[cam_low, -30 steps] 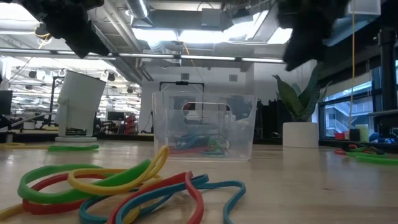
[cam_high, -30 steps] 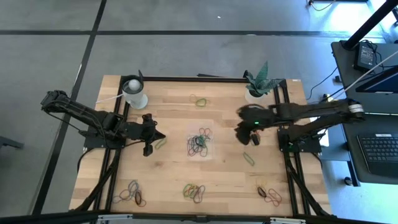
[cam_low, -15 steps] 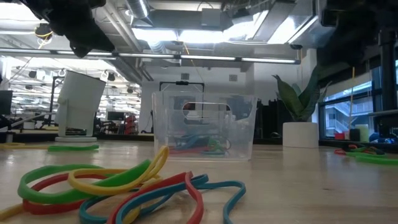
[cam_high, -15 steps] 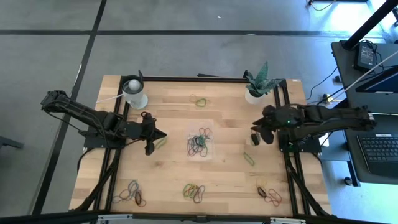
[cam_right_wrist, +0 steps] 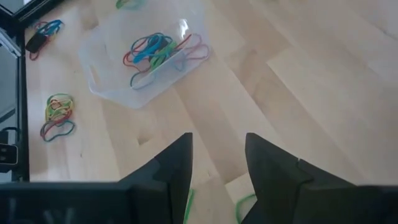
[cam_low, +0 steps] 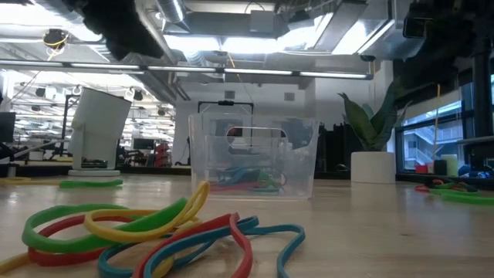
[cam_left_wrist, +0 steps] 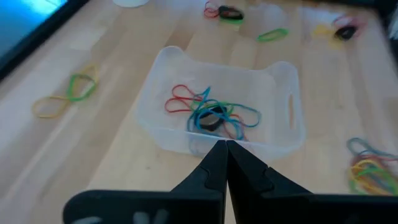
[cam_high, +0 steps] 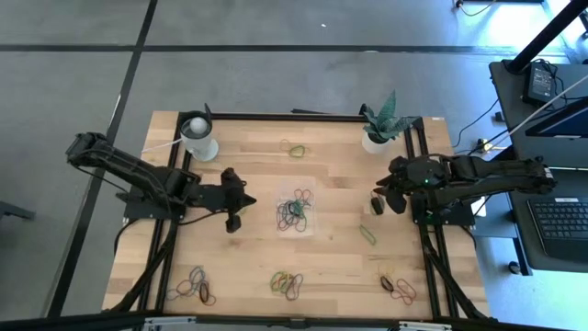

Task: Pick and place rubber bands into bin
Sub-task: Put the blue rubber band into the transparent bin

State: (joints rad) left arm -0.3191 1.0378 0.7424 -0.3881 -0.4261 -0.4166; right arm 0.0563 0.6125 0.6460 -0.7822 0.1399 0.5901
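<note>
The clear bin [cam_high: 296, 211] stands on its base mid-table with several coloured rubber bands [cam_left_wrist: 211, 113] inside; it also shows in the low view [cam_low: 253, 157] and the right wrist view [cam_right_wrist: 146, 56]. My left gripper [cam_high: 241, 204] hangs just left of the bin, its shut fingers [cam_left_wrist: 224, 149] pointing at the bin's wall; no band shows between them. My right gripper [cam_high: 377, 204] is open [cam_right_wrist: 217, 140] well to the right of the bin, above bare wood. A green band [cam_high: 367, 233] lies flat near it.
Loose bands lie along the near edge in bunches [cam_high: 195, 285] [cam_high: 287, 283] [cam_high: 397, 285], and a green and a yellow band [cam_high: 294, 147] lie toward the far edge. A white cup [cam_high: 199, 138] and a potted plant [cam_high: 379, 131] stand at the far corners. Bare wood flanks the bin.
My right gripper drew back from beside the bin toward the table's right edge, then stayed still. My left gripper moved right toward the bin, covering the spot where a yellow-green band lay beside it.
</note>
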